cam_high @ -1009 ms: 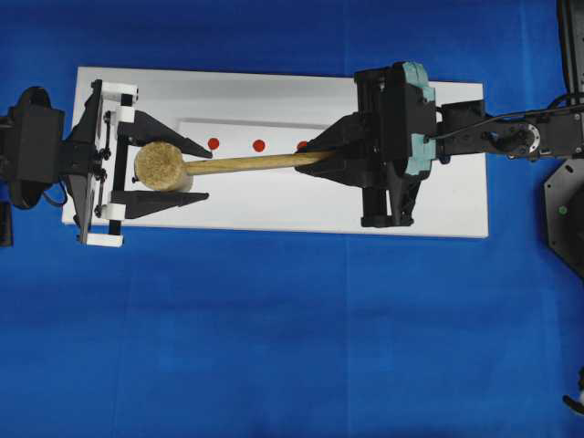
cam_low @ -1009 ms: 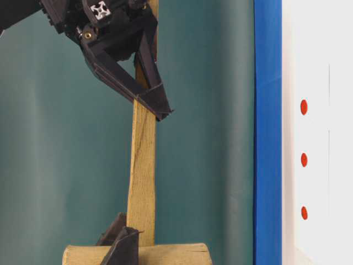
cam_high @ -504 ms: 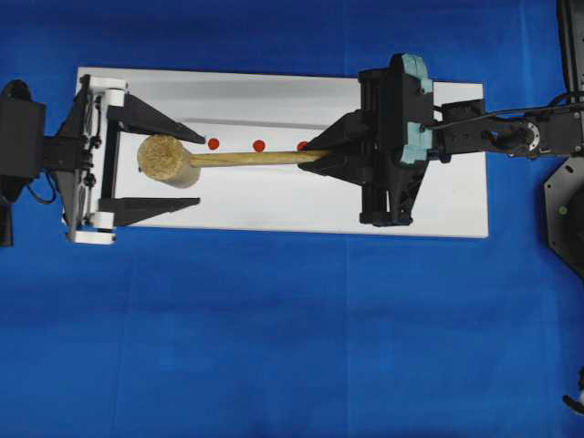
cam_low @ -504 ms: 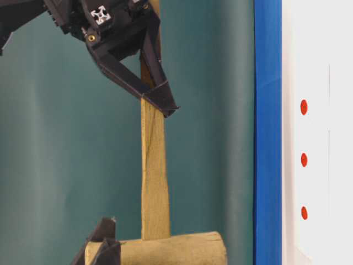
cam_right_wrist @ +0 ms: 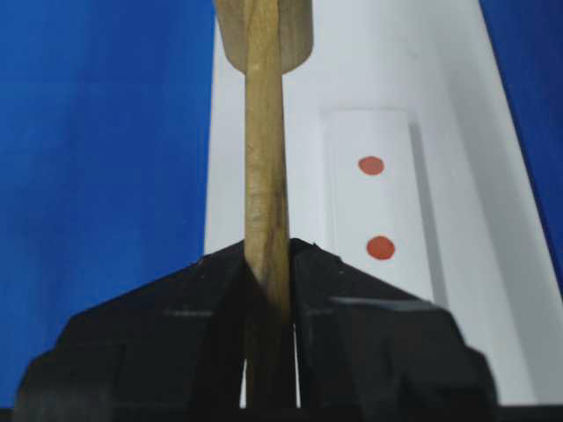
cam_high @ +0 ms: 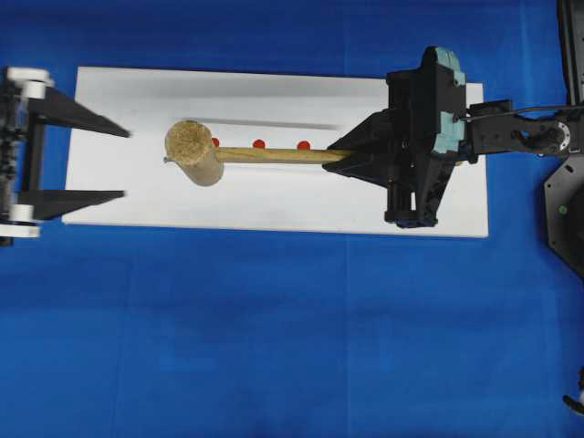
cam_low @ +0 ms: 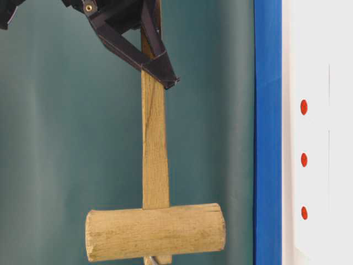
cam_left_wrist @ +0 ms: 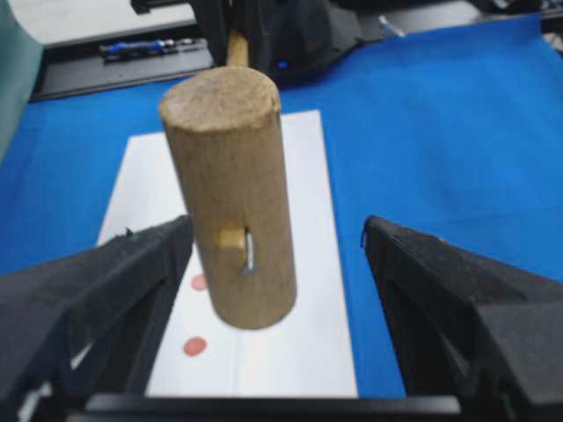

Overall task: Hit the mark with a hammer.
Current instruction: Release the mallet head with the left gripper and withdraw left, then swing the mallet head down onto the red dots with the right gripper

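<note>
- The right gripper [cam_high: 351, 156] is clamped on the handle of the hammer [cam_high: 194, 151], holding it above the white board [cam_high: 274, 196].
- The hammer head hangs toward nine o'clock of the mark [cam_high: 259, 144], the handle passing just beside it.
- The left gripper [cam_high: 114, 164], jaws spread wide, holds nothing, farther toward nine o'clock.

Left pincer [cam_high: 123, 164] gapes wide and empty; right pincer [cam_high: 342, 155] is clamped shut.
</note>
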Motion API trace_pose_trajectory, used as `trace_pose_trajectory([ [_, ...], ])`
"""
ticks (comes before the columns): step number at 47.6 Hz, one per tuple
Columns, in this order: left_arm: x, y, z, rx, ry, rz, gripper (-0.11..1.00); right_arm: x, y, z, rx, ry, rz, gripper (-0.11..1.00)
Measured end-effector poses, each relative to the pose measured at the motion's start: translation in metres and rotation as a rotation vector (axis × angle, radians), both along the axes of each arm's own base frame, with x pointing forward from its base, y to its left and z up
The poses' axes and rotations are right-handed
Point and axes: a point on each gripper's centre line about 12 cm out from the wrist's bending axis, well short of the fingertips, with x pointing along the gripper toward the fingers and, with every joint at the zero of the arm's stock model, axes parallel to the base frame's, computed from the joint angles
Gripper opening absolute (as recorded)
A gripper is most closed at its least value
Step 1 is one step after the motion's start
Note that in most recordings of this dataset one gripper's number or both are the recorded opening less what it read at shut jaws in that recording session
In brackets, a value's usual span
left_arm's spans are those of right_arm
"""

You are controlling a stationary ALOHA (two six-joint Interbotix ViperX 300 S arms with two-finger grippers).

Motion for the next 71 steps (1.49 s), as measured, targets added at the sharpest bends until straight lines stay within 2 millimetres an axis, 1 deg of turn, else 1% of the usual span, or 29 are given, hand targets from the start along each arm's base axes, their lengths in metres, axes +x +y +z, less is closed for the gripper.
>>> trace_pose_trajectory([
  [6, -0.017, 0.000, 0.001, -0.008, -0.014, 0.000, 0.75, 0.000, 0.001, 0.000, 0.003, 0.000, 0.002, 0.03],
  [12, -0.026, 0.000, 0.001, -0.022, -0.012, 0.001, 0.74, 0.001, 0.000, -0.001, -0.004, -0.001, -0.008, 0.03],
  [18, -0.027, 0.000, -0.001, -0.029, 0.002, 0.002, 0.74, 0.004, -0.004, -0.005, -0.022, 0.002, -0.045, 0.03],
  [28, -0.026, 0.000, -0.004, -0.029, 0.014, 0.002, 0.74, 0.005, -0.023, -0.005, -0.074, -0.023, -0.161, 0.03],
  [32, -0.026, 0.000, -0.003, -0.029, 0.014, 0.002, 0.74, 0.005, -0.027, -0.005, -0.084, -0.030, -0.191, 0.03],
  [49, -0.026, 0.000, -0.004, -0.029, 0.016, 0.002, 0.74, 0.007, -0.028, -0.009, -0.089, -0.020, -0.198, 0.03],
  [52, -0.026, 0.000, -0.004, -0.031, 0.016, 0.002, 0.74, 0.009, -0.028, -0.016, -0.087, -0.001, -0.198, 0.03],
  [57, -0.026, 0.000, -0.003, -0.031, 0.014, 0.002, 0.74, 0.015, -0.028, -0.039, -0.066, 0.062, -0.204, 0.03],
  [61, -0.026, 0.000, -0.003, -0.031, 0.014, 0.002, 0.74, 0.020, -0.028, -0.063, -0.046, 0.128, -0.210, 0.03],
  [65, -0.026, 0.000, -0.003, -0.031, 0.014, 0.002, 0.74, 0.025, -0.027, -0.092, -0.016, 0.207, -0.213, 0.03],
  [67, -0.026, 0.000, -0.003, -0.031, 0.014, 0.001, 0.74, 0.025, -0.027, -0.103, -0.004, 0.235, -0.217, 0.03],
  [69, -0.026, 0.000, -0.003, -0.031, 0.014, 0.002, 0.74, 0.026, -0.028, -0.109, 0.001, 0.253, -0.222, 0.03],
  [71, -0.026, 0.000, -0.003, -0.031, 0.014, 0.001, 0.74, 0.026, -0.027, -0.111, 0.007, 0.255, -0.224, 0.03],
])
